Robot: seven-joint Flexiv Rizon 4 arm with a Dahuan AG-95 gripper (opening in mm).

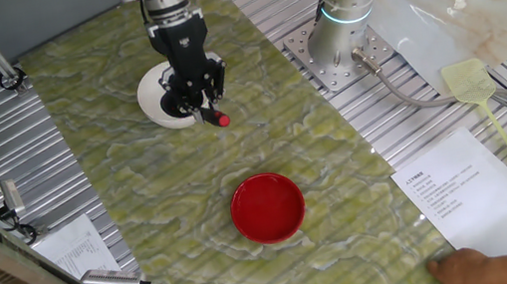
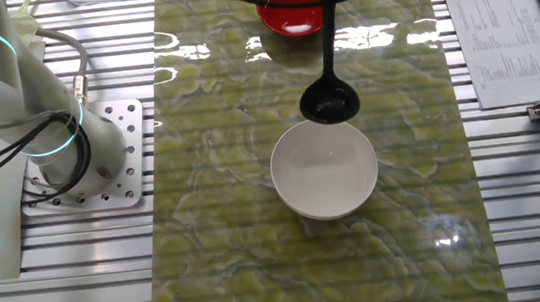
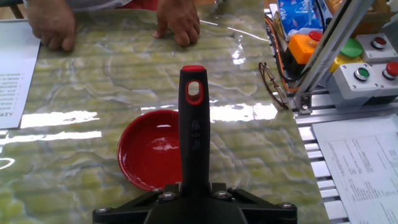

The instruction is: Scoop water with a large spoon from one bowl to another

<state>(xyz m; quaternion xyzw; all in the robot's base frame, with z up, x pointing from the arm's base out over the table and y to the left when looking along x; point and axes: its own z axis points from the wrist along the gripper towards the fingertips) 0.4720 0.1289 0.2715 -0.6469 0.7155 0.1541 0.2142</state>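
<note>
Gripper [image 1: 197, 98]: clamped on the ladle's handle, with the red-tipped handle end sticking out past the fingers; in the hand view the handle runs up from between the fingers.
Ladle [image 2: 330, 102]: black, held in the gripper; in the other fixed view its round scoop hangs just over the far rim of the white bowl, handle rising out of the top of the picture.
Handle tip [image 3: 193, 70]: red, with a hanging hole just below it.
White bowl [image 2: 324, 169]: off to one side of the gripper on the green marbled tabletop [image 2: 228, 226]; whether it holds water I cannot tell.
Red bowl [image 1: 267, 207]: well apart from the gripper and white bowl, on the same tabletop; glossy, flat-bottomed.
Arm base [image 1: 348, 22]: bolted to a plate just off the tabletop's edge.
Fly swatter [image 1: 491, 116]: yellow, lying beside a printed sheet [image 1: 457, 192], far from the tool.
Person's hands [image 3: 180, 22]: resting on the tabletop beyond the red bowl.
</note>
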